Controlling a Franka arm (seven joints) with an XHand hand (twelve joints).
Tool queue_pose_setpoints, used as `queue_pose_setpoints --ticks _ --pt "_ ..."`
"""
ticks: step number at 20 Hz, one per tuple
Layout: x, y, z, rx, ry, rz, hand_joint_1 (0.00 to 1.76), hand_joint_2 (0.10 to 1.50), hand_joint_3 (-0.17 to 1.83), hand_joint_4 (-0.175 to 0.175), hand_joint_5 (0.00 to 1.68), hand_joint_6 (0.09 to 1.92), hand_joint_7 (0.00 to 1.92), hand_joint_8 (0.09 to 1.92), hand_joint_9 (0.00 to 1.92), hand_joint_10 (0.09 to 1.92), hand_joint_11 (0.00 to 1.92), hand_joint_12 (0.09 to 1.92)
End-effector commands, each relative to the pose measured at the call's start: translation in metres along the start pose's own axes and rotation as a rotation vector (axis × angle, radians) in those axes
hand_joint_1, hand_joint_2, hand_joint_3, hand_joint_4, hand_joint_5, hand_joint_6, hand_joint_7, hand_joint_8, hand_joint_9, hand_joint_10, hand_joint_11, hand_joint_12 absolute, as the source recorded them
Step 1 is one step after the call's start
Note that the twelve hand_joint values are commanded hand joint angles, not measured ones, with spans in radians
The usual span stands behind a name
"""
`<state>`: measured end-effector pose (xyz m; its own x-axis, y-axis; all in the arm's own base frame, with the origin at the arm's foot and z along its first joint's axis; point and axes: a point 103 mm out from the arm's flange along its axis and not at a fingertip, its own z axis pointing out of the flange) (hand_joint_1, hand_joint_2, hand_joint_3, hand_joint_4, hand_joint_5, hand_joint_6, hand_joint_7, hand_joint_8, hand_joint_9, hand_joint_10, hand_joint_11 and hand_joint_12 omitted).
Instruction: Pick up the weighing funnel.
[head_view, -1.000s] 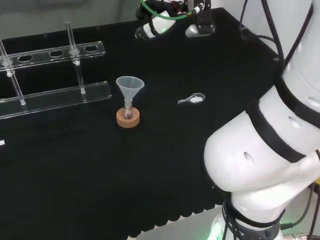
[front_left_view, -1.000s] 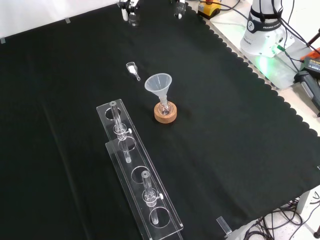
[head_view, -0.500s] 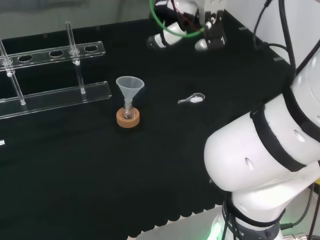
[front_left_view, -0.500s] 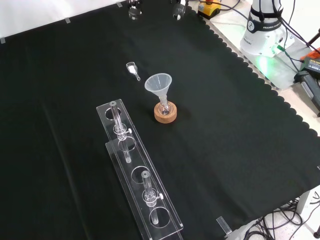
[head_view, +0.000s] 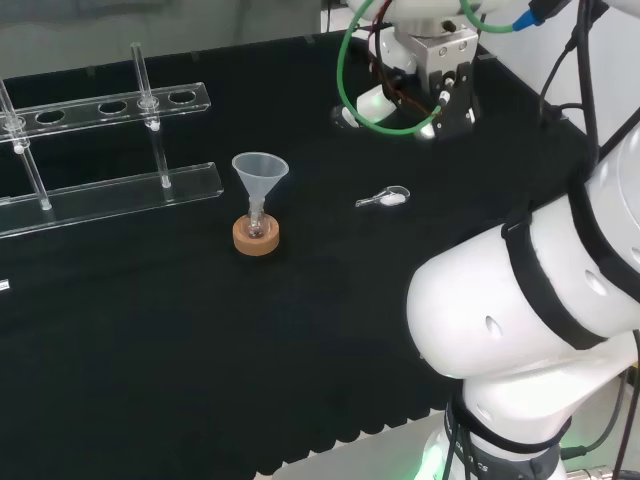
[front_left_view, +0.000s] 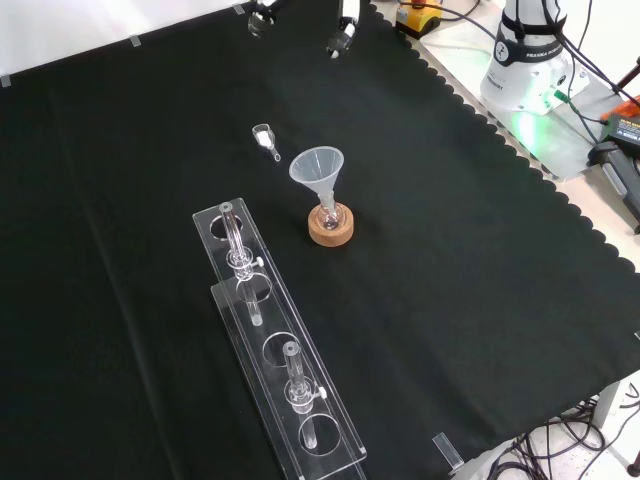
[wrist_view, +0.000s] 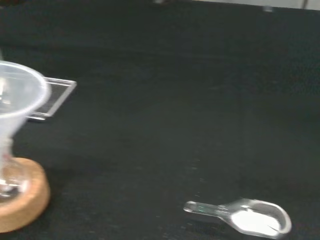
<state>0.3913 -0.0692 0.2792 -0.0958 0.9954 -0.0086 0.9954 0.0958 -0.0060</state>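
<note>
Our bench under its black cloth (front_left_view: 450, 250)
In the front view we see three things resting on the cloth. The weighing funnel (front_left_view: 267, 141) lies flat, the cork ring (front_left_view: 331, 238) sits near it to the lower right, and a long clear rack (front_left_view: 268, 322) stands lower left of the ring.

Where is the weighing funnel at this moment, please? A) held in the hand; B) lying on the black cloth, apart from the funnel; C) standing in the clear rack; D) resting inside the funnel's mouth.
B: the weighing funnel lies flat on the cloth, well clear of the funnel on its cork ring, and nothing touches it.
</note>
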Motion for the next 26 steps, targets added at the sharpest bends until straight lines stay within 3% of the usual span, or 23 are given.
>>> queue_pose_setpoints --ticks 1,6,13,16,19,26 --pt "-0.034 0.007 0.039 0.069 -0.023 0.038 0.62 0.55 0.52 -0.108 0.37 0.09 0.27 0.79 0.59 0.69 0.67 1.29" --pt "-0.07 0.015 0.068 0.128 -0.035 0.01 0.61 0.55 0.51 -0.108 0.37 0.09 0.27 0.79 0.58 0.7 0.66 1.3" --pt "-0.117 0.03 0.095 0.156 -0.007 0.04 0.61 0.55 0.51 -0.109 0.39 0.09 0.27 0.79 0.57 0.71 0.64 1.3" --pt "-0.129 0.036 0.098 0.156 -0.008 0.03 0.61 0.55 0.51 -0.11 0.39 0.09 0.27 0.79 0.57 0.71 0.64 1.31" --pt "-0.131 0.046 0.106 0.164 -0.013 -0.006 0.61 0.55 0.51 -0.111 0.4 0.09 0.28 0.79 0.57 0.71 0.64 1.31" --pt "-0.104 0.064 0.141 0.227 -0.018 -0.06 0.61 0.55 0.51 -0.114 0.41 0.09 0.28 0.79 0.57 0.71 0.64 1.31"
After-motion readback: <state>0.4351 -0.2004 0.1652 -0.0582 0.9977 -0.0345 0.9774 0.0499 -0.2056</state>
